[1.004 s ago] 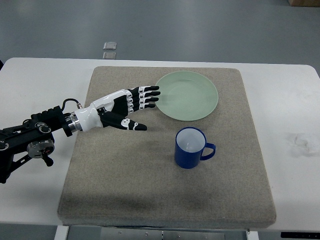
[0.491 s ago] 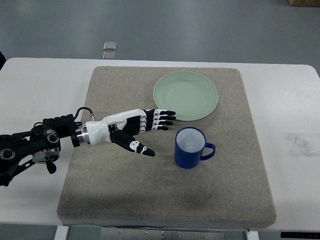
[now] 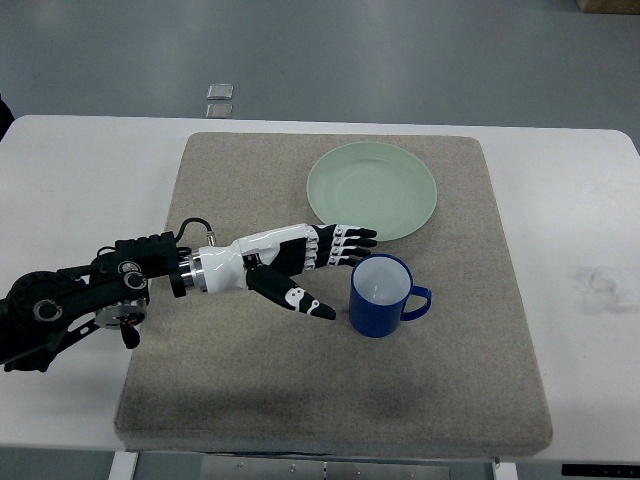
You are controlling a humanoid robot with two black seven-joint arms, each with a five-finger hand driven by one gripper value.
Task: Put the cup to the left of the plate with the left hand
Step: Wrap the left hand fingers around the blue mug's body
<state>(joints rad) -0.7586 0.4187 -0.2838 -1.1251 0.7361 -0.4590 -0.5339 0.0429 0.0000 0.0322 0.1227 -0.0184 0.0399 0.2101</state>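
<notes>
A blue cup [image 3: 381, 296] with a white inside stands upright on the beige mat [image 3: 250, 400], its handle pointing right. A pale green plate [image 3: 371, 191] lies behind it, toward the mat's far edge. My left hand [image 3: 340, 275] reaches in from the left, fingers spread and thumb low, just left of the cup. Its fingertips [image 3: 366, 238] sit beside the cup's rim, apparently not touching it. It holds nothing. The right arm does not show.
The mat covers the middle of a white table [image 3: 70, 170]. Two small grey squares [image 3: 220, 98] lie on the floor beyond the table's far edge. A faint smudge [image 3: 603, 281] marks the table at the right.
My left hand has moved right and toward me, from beside the plate's left rim to just left of the cup, staying open. Cup and plate have not moved.
</notes>
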